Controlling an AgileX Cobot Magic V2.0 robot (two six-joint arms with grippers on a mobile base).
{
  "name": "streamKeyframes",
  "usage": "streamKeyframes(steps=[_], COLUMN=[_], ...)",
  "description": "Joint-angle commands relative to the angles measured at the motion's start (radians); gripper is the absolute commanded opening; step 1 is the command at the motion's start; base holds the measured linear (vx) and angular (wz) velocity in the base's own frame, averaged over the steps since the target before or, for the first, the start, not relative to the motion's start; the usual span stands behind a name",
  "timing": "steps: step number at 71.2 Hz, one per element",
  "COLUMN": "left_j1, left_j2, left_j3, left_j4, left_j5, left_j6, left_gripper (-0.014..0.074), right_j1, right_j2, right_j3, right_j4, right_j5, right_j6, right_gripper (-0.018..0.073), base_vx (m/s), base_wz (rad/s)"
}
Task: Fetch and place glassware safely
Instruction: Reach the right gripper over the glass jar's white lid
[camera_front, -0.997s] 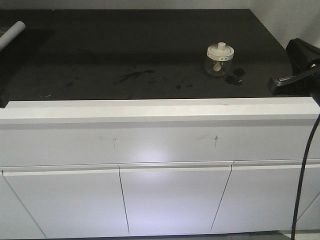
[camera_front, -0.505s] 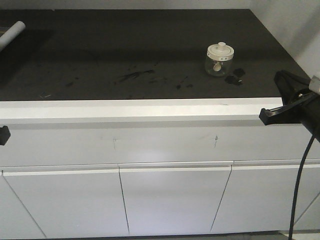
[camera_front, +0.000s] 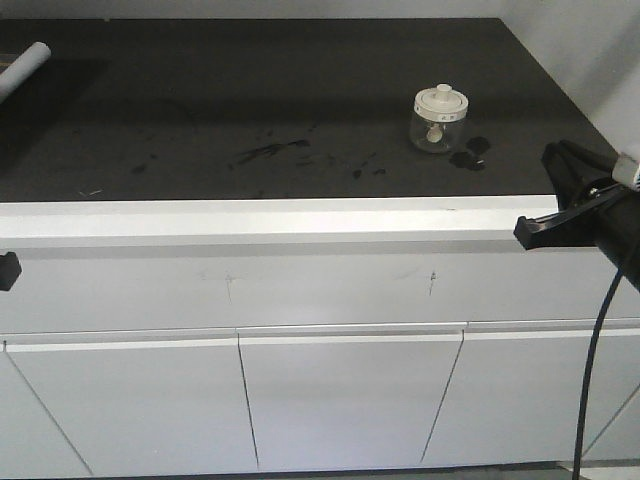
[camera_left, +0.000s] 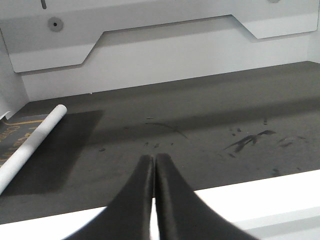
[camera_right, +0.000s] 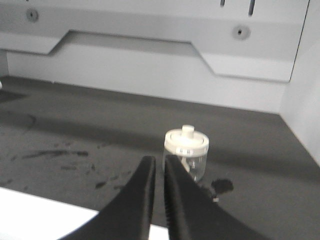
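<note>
The glassware (camera_front: 440, 118), a squat clear jar with a cream-white knobbed lid, stands upright on the black countertop (camera_front: 300, 90) at the right. In the right wrist view the jar (camera_right: 186, 155) is just beyond and slightly right of my right gripper (camera_right: 160, 162), apart from it. That gripper's fingers are nearly together with a thin slit and hold nothing. It hovers over the counter's white front edge (camera_front: 300, 215). My left gripper (camera_left: 154, 158) is shut and empty, far left of the jar; only a black bit (camera_front: 6, 270) of it shows at the left edge of the front view.
Flat dark smudges lie right beside the jar's near side. A white roll (camera_front: 22, 68) lies on a dark mat (camera_left: 60, 145) at the far left. Dark smudges (camera_front: 270, 150) mark the middle of the counter. A white wall panel (camera_right: 150, 65) backs it. A cable (camera_front: 590, 380) hangs at right.
Both arms have dropped and pulled back toward the counter's front edge; the left one is still above the counter top. The jar has not moved.
</note>
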Motion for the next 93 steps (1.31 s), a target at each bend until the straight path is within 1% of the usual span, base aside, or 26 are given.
streamKeyframes(steps=[1, 16, 23, 50, 74, 87, 93], left_j1=[-0.006, -0.006, -0.006, -0.006, -0.006, -0.006, -0.006], left_j2=[-0.012, -0.012, -0.012, -0.012, -0.012, -0.012, -0.012], left_j3=[-0.026, -0.026, -0.026, -0.026, -0.026, -0.026, -0.026], left_j4=[-0.005, -0.005, -0.005, -0.005, -0.005, -0.005, -0.005], left_j5=[-0.07, -0.07, -0.07, -0.07, -0.07, -0.07, -0.07], left_j6=[-0.003, -0.003, -0.003, -0.003, -0.003, -0.003, -0.003], left_gripper=[-0.0007, -0.0007, -0.0007, -0.0007, -0.0007, -0.0007, -0.0007], right_j1=[-0.006, -0.006, -0.006, -0.006, -0.005, -0.004, -0.004], right_j2=[0.018, 0.167, 0.253, 0.578, 0.782, 0.869, 0.905], right_j3=[-0.036, -0.139, -0.219, -0.583, -0.898, -1.048, -1.12], right_j4=[0.017, 0.017, 0.017, 0.017, 0.014, 0.003, -0.031], right_j5=[-0.068, -0.068, -0.068, -0.068, -0.067, -0.026, 0.016], right_j6=[-0.01, -0.01, -0.01, -0.01, -0.003, 0.003, 0.049], right_gripper=[0.0123, 0.0333, 0.0382, 0.0383, 0.0383, 0.0383, 0.0383], base_vx=[0.0, 0.0, 0.0, 0.0, 0.0, 0.0, 0.0], base_wz=[0.0, 0.0, 0.0, 0.0, 0.0, 0.0, 0.0])
